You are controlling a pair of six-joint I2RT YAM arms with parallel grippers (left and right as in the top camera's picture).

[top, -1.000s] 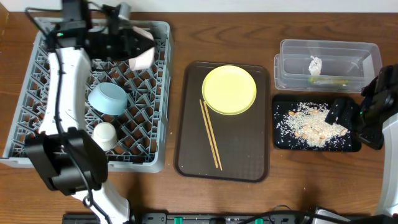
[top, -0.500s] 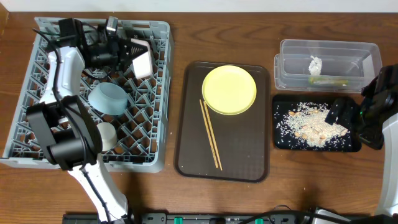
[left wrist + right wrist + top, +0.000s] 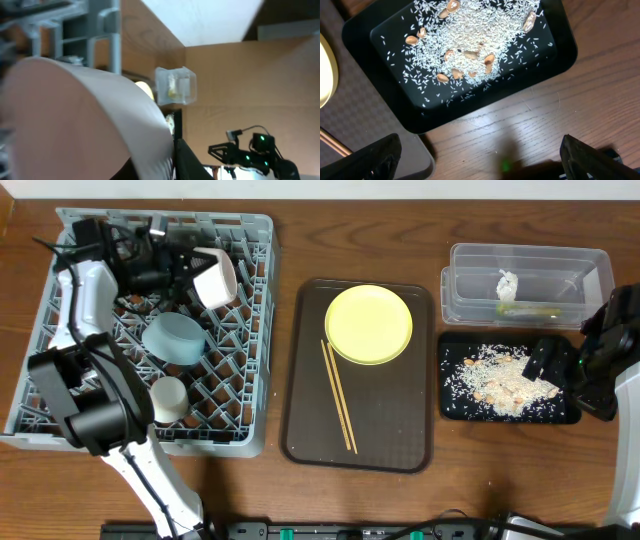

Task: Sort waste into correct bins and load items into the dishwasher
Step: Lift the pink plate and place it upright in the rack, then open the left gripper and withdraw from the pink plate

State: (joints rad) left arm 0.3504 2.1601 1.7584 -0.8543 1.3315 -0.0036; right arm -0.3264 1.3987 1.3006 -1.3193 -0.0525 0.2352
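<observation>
At the far side of the rack: cream-white bowl, over the pegs, tilted so its open mouth shows partly to the overhead camera
Left gripper: opening to let go of the cream-white bowl, at the bowl's left; in the left wrist view the bowl is a blurred pale curve filling the left of the picture
Rack: grey, on the left of the wooden surface
Light blue bowl: among the pegs near the rack's middle, tipped on its side
White cup: in the rack, nearer the camera than the light blue bowl
Chopsticks: side by side on the brown tray, long axis running from far-left to near-right
Yellow plate: flat at the brown tray's far end, just beside the chopsticks' far tips
Clear tub: far right, holding the tissue and the wrapper
Wrapper print: too small to read
Black tray: just in front of the clear tub, scattered with food scraps
Right gripper: fingers wide apart, holding nothing, over the surface at the black tray's edge
</observation>
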